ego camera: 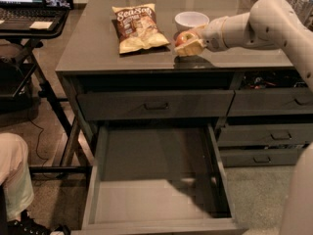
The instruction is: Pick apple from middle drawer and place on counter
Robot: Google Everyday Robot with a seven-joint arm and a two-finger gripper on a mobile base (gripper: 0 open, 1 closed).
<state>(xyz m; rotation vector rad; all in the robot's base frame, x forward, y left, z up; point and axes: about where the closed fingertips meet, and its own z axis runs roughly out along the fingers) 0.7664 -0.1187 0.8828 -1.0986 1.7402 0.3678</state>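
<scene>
The red apple [183, 37] with yellowish patches is in my gripper [190, 43], just above the glossy grey-brown counter [98, 43], in front of the white bowl [191, 20] and right of the chip bag. The gripper is opening around the apple, at the end of the white arm [254, 23] that reaches in from the right. The middle drawer [156, 180] stands pulled out below the counter, and its dark-grey floor is bare.
A Sea Salt chip bag [138, 27] lies on the counter to the left of the apple. A shut drawer front with a bar handle [156, 105] sits above the open drawer. Narrower drawers [274, 136] are on the right. A black desk with a laptop [29, 9] stands at left; a person's leg [14, 175] is at lower left.
</scene>
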